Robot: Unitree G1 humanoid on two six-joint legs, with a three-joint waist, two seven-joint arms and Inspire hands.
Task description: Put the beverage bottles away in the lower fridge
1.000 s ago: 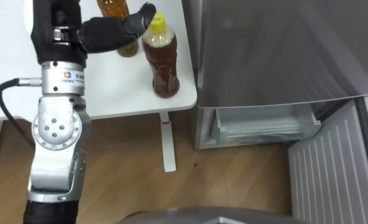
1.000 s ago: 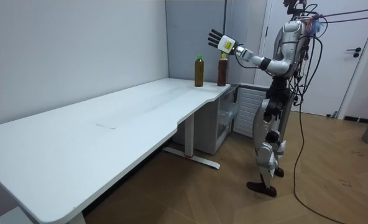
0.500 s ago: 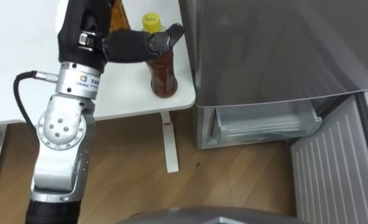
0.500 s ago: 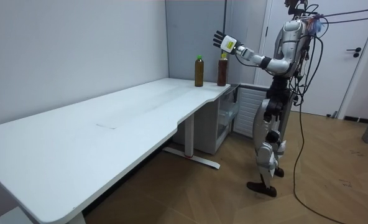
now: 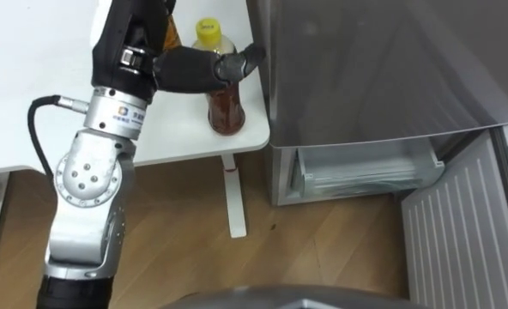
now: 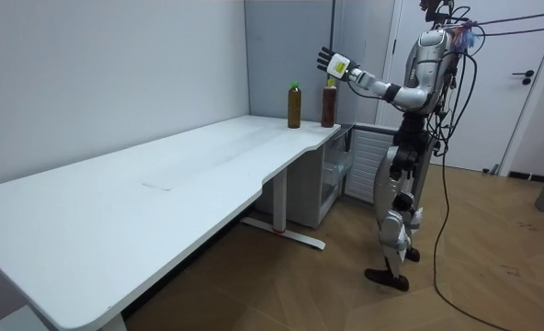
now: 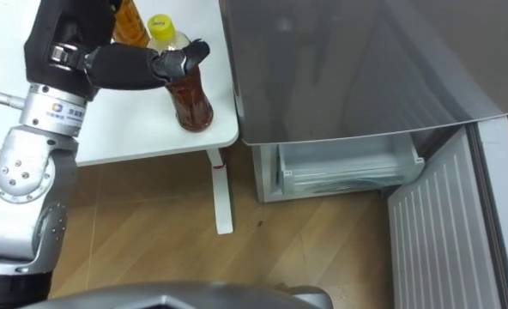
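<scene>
The yellow-capped drink (image 5: 226, 103) stands on the bench (image 5: 31, 86), at the corner closest to the fridge (image 5: 365, 69), and the second drink (image 6: 294, 106) stands just past it, farther from the fridge. By my read nothing has been delivered yet: both bottles are on the bench and I see none in the fridge's lower drawer (image 5: 365, 172). My left robot hand (image 5: 190, 67) is stretched across the yellow-capped drink's shoulder, fingers nearly straight and not wrapped round it; whether they touch it I cannot tell. So I judge that I am at the reach for the first bottle, with the grasp, the carry and the whole second bottle left. The fridge's lower door (image 5: 460, 232) is swung wide, so the drawer is exposed. Room is tight: the bottle sits close to the bench edge beside the fridge wall, so a clumsy closing could tip it off. The floor before the fridge looks free for stepping and bending.
</scene>
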